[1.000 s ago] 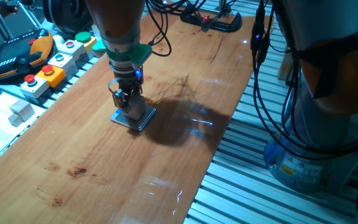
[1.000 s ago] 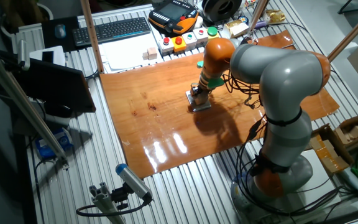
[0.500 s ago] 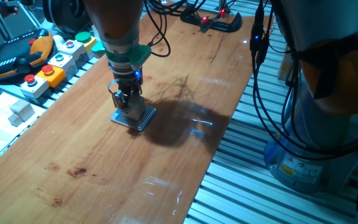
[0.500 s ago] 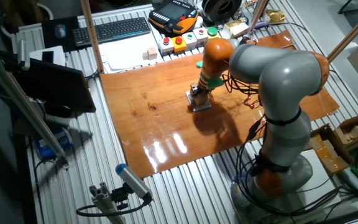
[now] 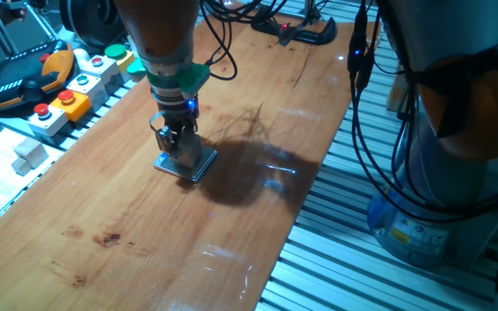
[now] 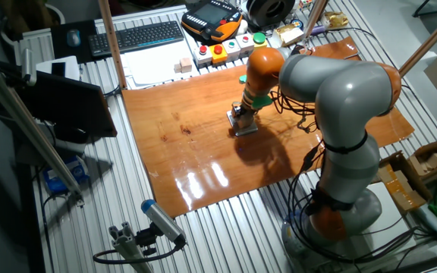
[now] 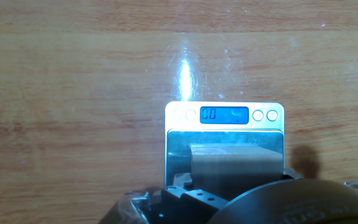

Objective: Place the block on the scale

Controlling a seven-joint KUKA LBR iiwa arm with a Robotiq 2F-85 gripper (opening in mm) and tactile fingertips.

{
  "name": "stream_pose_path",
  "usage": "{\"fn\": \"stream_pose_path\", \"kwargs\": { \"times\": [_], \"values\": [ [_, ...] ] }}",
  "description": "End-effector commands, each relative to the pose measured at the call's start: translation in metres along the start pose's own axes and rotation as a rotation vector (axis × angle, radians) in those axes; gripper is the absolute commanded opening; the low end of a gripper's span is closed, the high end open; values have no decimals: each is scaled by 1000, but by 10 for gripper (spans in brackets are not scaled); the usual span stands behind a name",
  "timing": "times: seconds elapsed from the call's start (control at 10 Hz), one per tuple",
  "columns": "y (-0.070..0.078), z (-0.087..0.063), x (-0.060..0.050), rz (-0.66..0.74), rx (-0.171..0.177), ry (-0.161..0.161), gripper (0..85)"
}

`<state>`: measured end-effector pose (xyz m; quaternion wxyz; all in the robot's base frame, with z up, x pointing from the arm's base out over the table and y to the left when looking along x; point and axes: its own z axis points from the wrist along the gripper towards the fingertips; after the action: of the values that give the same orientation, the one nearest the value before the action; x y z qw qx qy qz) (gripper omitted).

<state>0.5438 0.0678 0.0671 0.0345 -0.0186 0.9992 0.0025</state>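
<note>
The gripper (image 5: 178,143) stands upright over the scale (image 5: 195,166), fingers pointing straight down, its jaws closed on the block (image 7: 235,167), a pale beige cube pinched just above the scale's grey-blue plate; whether the block's underside touches the plate cannot be told. The block sits square to the scale, its edges parallel to the scale's sides. The scale lies flat on the wooden table (image 5: 258,104), near its middle. The hand view shows the lit blue display (image 7: 224,114) and round buttons along the scale's far edge. The fixed views show the coloured button boxes (image 5: 67,102) and a whitish cube (image 5: 31,152) well apart from the scale.
</note>
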Motion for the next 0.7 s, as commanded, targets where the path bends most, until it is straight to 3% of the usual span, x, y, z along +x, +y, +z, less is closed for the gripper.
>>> {"fn": "stream_pose_path", "kwargs": {
  "times": [0.0, 0.2, 0.4, 0.6],
  "values": [
    [0, 0, 0, 2, 0, -1, 337],
    [0, 0, 0, 5, 0, -5, 463],
    [0, 0, 0, 17, -6, -7, 643],
    [0, 0, 0, 26, -17, -6, 700]
  ]
}}
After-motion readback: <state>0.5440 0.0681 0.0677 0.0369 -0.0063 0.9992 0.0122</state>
